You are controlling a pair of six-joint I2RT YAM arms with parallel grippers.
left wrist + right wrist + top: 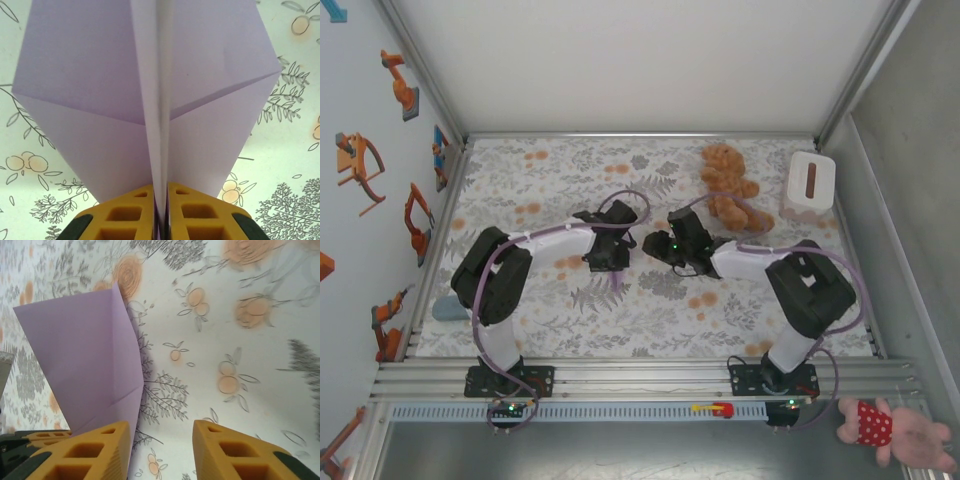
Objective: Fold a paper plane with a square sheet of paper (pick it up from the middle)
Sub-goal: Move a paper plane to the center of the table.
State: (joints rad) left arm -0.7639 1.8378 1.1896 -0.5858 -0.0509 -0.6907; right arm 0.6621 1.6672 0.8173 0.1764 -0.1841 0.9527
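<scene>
Left wrist view: the left gripper [161, 220], with yellow fingers, is closed tight on the raised centre crease of a thin lavender-purple paper sheet [85, 85]. The sheet is already mostly folded. Two flat wings spread to either side of the crease, each crossed by a diagonal fold line. It lies low over a table [290, 165] covered in white cloth printed with grey leaves and orange flowers.

Right wrist view: the right gripper [162, 450] has its yellow fingers well apart, with only bare cloth between them, so it grips nothing. One wing of the purple sheet lies just beside its left-hand finger.

Top view: both arms meet near the middle of the table, with their grippers close together.

By my judgement the work is at or near the end of folding the plane. The centre crease and the nose folds look made, and the wings look folded out flat. The next move probably calls for the left gripper to move the plane and let go while the free right one draws away. It would need to do this gently, as thin paper buckles easily.

A brown plush teddy bear [728, 185] lies at the far right of the table. Beside it stands a white rectangular box [810, 183], the only container, with a brown oblong mark on its top. Its contents cannot be made out.
</scene>
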